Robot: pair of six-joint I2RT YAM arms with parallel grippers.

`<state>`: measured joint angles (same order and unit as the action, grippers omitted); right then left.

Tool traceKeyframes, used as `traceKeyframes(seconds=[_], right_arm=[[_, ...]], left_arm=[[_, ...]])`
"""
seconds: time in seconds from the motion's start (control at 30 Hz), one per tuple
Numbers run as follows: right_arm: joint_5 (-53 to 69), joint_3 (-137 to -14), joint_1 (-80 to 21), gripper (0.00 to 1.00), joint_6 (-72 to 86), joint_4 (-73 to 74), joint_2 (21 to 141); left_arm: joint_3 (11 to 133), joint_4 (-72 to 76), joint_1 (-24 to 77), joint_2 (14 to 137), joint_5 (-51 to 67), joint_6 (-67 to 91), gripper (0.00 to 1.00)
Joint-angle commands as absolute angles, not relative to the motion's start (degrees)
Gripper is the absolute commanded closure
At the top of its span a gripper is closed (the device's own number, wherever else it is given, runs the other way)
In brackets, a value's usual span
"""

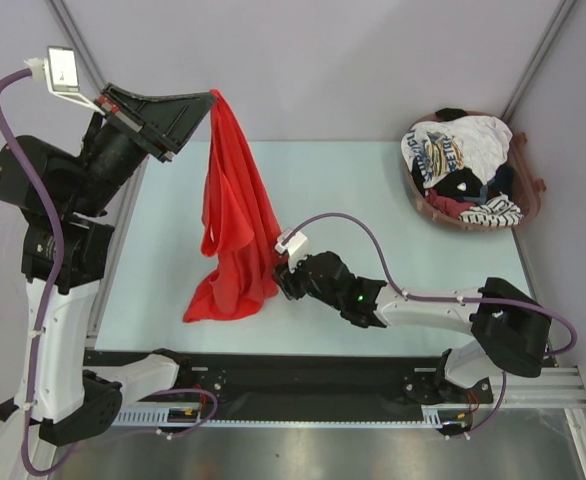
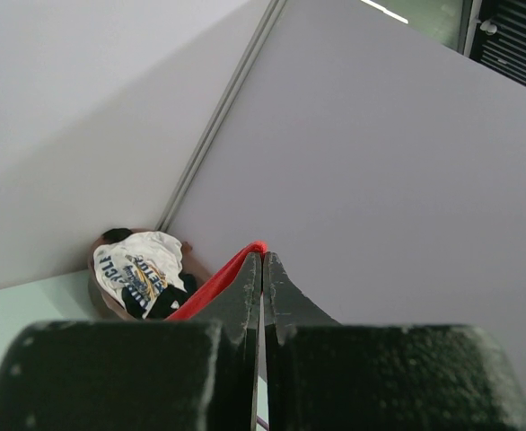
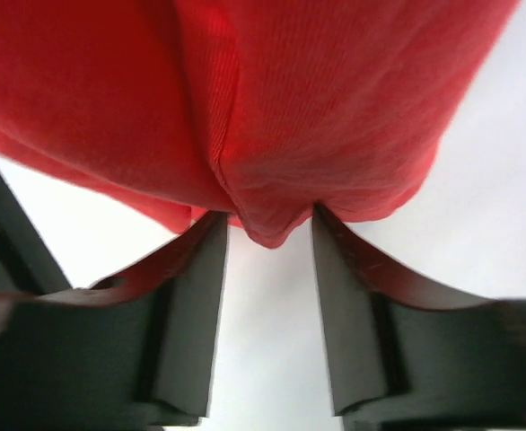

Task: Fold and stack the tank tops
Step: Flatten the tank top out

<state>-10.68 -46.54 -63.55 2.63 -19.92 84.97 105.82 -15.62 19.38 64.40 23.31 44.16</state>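
The red tank top (image 1: 235,215) hangs from my left gripper (image 1: 211,98), which is raised high at the back left and shut on its top edge. Its lower part rests bunched on the table. In the left wrist view a red strip (image 2: 214,285) runs out from the closed tips of the left gripper (image 2: 262,256). My right gripper (image 1: 281,272) is low at the cloth's right edge. It stands open, and a fold of the red cloth (image 3: 245,108) bulges between the tips of the right gripper (image 3: 267,220).
A brown basket (image 1: 531,185) at the back right holds more tank tops: a white printed one (image 1: 443,150), a striped one (image 1: 493,212) and dark ones. The pale table (image 1: 373,200) lies between. Grey walls close in behind.
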Motion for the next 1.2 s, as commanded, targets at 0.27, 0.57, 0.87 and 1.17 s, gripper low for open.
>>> traceKeyframes(seconds=[0.27,0.57,0.87,1.17], right_arm=[[-8.4,-46.1,-62.6,0.5,0.8,-24.0,84.1],[-5.8,-43.8,-62.6,0.53,0.1,-24.4,83.6],[-6.5,-44.0,-62.8,0.57,0.1,-24.4,84.0],[-7.6,-45.6,-63.6,0.55,0.4,-26.9,86.2]], left_arm=[[108.3,-12.9,19.8,64.4,24.5,45.5,1.0],[108.0,-12.8,19.8,64.5,24.5,46.0,1.0],[108.1,-12.7,19.8,64.5,24.6,46.1,1.0],[107.9,-12.5,19.7,64.3,24.6,46.6,1.0]])
